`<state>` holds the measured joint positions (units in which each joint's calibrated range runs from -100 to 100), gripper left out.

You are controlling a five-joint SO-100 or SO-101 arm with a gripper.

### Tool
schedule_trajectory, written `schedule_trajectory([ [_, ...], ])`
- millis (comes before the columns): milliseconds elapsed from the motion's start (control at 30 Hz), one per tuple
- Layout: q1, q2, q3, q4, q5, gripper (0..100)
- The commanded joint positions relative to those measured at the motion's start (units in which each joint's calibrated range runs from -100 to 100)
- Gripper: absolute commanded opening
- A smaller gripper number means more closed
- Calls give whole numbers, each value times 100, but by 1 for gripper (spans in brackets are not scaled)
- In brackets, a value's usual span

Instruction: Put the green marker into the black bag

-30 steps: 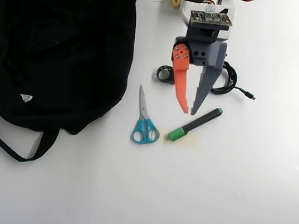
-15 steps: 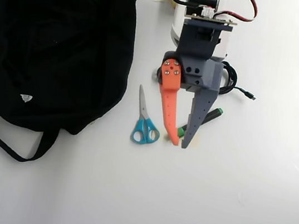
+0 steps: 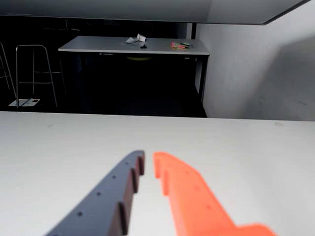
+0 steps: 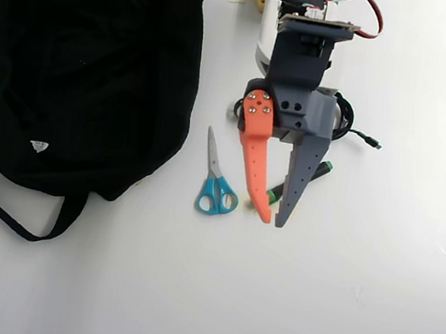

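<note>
In the overhead view the slightly parted, empty gripper (image 4: 272, 221) is seen over the green marker (image 4: 321, 169), largely hiding it, with scissors (image 4: 217, 185) left of it, the black bag (image 4: 79, 61) beyond, and cable (image 4: 348, 125) above; only fingertips (image 3: 139, 162) appear in the wrist view.

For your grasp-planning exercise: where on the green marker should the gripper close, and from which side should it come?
Probably mid-barrel, from straight above. The green marker lies flat and slanted on the table, so the fingers should straddle its narrow width, across the long axis. The gripper already hangs over it, hiding its cap end.
</note>
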<state>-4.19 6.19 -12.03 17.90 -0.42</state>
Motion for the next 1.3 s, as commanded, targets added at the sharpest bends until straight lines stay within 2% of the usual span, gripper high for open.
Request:
schedule_trajectory([
  [0,-37,-87,-109,-42,-16,2],
  [67,-150,-195,98,44,-16,2],
  [167,-180,-204,17,1086,-137,2],
  [200,-180,-204,-55,1491,-394,2],
  [367,-374,-204,-82,3231,-614,2],
  [567,-419,-204,-82,4187,-1547,2],
  [733,-621,-204,-91,4781,-1904,2],
  [933,-733,-195,-91,5617,-2659,2],
  [1100,-808,-121,-91,6013,-2921,2],
  [1267,-868,-79,-91,6401,-3482,2],
])
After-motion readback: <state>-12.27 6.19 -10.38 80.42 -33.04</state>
